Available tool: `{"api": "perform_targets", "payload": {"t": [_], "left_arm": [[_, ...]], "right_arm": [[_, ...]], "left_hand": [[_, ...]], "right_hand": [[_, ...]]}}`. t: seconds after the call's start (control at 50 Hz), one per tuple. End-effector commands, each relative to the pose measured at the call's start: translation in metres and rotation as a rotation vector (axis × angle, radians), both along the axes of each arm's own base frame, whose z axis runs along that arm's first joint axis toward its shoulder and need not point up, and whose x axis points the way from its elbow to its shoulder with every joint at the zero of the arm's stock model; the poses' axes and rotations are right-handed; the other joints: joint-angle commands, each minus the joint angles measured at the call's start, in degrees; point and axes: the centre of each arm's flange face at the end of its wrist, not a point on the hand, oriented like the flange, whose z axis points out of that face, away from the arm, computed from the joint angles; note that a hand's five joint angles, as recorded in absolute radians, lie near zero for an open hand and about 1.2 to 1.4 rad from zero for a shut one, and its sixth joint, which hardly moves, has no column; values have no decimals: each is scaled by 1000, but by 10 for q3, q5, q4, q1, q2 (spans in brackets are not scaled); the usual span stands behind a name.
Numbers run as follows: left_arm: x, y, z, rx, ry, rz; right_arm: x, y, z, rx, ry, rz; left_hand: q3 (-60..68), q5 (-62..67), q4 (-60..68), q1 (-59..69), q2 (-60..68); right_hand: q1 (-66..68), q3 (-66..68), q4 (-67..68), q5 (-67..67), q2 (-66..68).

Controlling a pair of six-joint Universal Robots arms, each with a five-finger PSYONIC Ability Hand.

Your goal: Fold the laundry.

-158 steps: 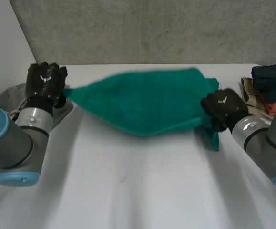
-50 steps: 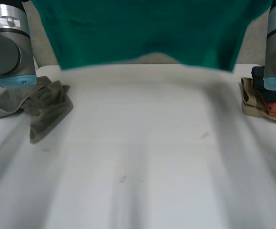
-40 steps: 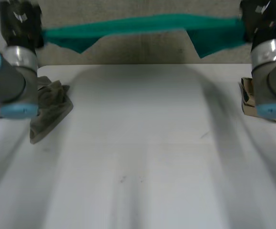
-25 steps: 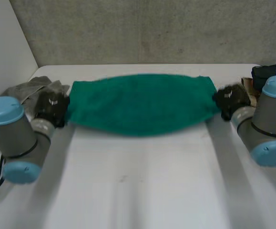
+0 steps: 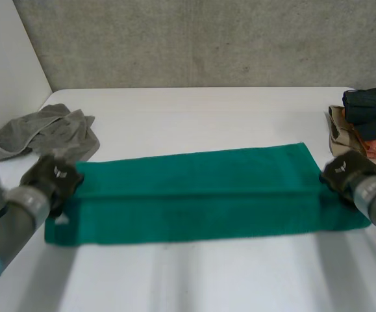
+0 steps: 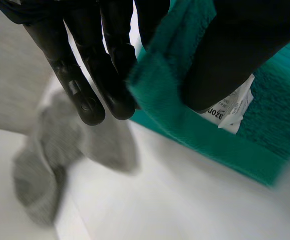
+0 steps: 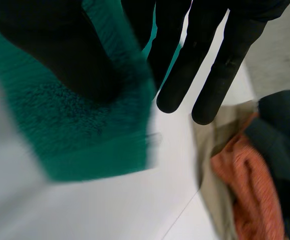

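Observation:
A green towel (image 5: 200, 195) is spread out over the white table (image 5: 194, 117), doubled lengthwise, with a ridge pulled taut between my hands. My left hand (image 5: 52, 179) is at the towel's left end. In the left wrist view its thumb and fingers (image 6: 84, 60) pinch a corner of the towel (image 6: 160, 100) beside a white label (image 6: 230, 112). My right hand (image 5: 343, 170) is at the towel's right end. There its fingers (image 7: 215, 60) and thumb pinch the towel's edge (image 7: 84, 125). Both hands are low, just over the table.
A crumpled grey cloth (image 5: 45, 133) lies at the back left, just beyond my left hand's fingertips (image 6: 59, 150). A stack of folded clothes (image 5: 366, 123), dark blue over orange and beige, sits at the right edge, close to my right hand (image 7: 255, 165).
Both hands swung the towel from high in the air down and towards the front. It is still held partly off the table, doubled over, with both hands lowered to its ends.

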Motion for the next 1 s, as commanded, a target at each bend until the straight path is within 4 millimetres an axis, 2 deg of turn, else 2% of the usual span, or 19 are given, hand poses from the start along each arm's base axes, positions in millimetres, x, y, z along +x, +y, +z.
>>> {"api": "perform_targets", "payload": {"t": [0.02,0.14,0.28,0.3,0.32,0.34,0.36,0.38,0.42,0.48,0.5,0.54,0.58,0.6,0.64,0.68,0.78,0.86,1.0], "left_arm": [[-25,-62,-26,-84,90,63],[-26,-91,-34,-133,66,167],[-36,-120,-38,-225,111,173],[-38,-121,-39,-233,120,168],[-41,-120,-40,-235,125,163],[-45,-120,-41,-245,139,156],[-47,-119,-40,-249,146,153],[-50,-118,-40,-251,150,146],[-53,-114,-41,-249,155,138],[-53,-108,-40,-239,163,138],[-51,-103,-33,-240,180,145],[-47,-98,-24,-247,205,155],[-42,-88,-17,-236,242,169],[-40,-84,-15,-234,255,174],[-36,-75,-13,-219,295,186],[-35,-69,-10,-211,330,183],[-36,-53,-8,-182,420,134],[-38,-46,-11,-156,441,103],[-40,-42,-14,-147,440,96]], "right_arm": [[36,-53,-14,-175,-139,30],[59,-98,-20,-351,-189,61],[72,-129,-41,-400,-212,75],[74,-134,-47,-404,-210,68],[76,-135,-50,-402,-210,69],[77,-135,-54,-397,-208,72],[80,-133,-57,-390,-215,79],[80,-133,-56,-388,-219,78],[81,-130,-52,-384,-239,73],[71,-123,-36,-356,-320,30],[69,-119,-32,-344,-345,23],[60,-106,-11,-318,-414,-5],[50,-98,-1,-296,-438,-27],[37,-91,5,-255,-456,-47],[25,-85,8,-210,-465,-60],[9,-74,5,-116,-470,-64],[-4,-58,-13,53,-484,-43],[-13,-57,-20,86,-487,-63],[-13,-66,-44,99,-467,-64]], "left_hand": [[114,136,111,135,112],[114,136,111,135,112],[114,136,111,135,112],[114,136,111,135,112],[-85,-64,-88,-65,-88],[-586,-564,-589,-565,-588],[-584,-562,-587,-563,-587],[-512,-490,-515,-491,-515],[-586,-564,-589,-565,-588],[-586,-564,-589,-565,-588],[-586,-564,-589,-565,-588],[-586,-564,-589,-565,-588],[-586,-564,-589,-565,-588],[-586,-564,-589,-565,-588],[-586,-564,-589,-565,-588],[-586,-564,-589,-565,-588],[-586,-564,-589,-565,-588],[-586,-564,-589,-565,-588],[-586,-564,-589,-565,-588]], "right_hand": [[145,116,111,120,125],[145,116,111,120,125],[145,116,111,120,125],[-121,-150,-155,-146,-141],[-431,-461,-466,-457,-452],[-555,-584,-589,-580,-575],[-555,-584,-589,-580,-575],[-555,-584,-589,-580,-575],[-555,-584,-589,-580,-575],[-555,-584,-589,-580,-575],[-555,-584,-589,-580,-575],[-555,-584,-589,-580,-575],[-555,-584,-589,-580,-575],[-555,-584,-589,-580,-575],[-555,-584,-589,-580,-575],[-555,-584,-589,-580,-575],[-512,-542,-546,-537,-532],[-462,-491,-496,-487,-482],[-357,-387,-392,-383,-378]]}}
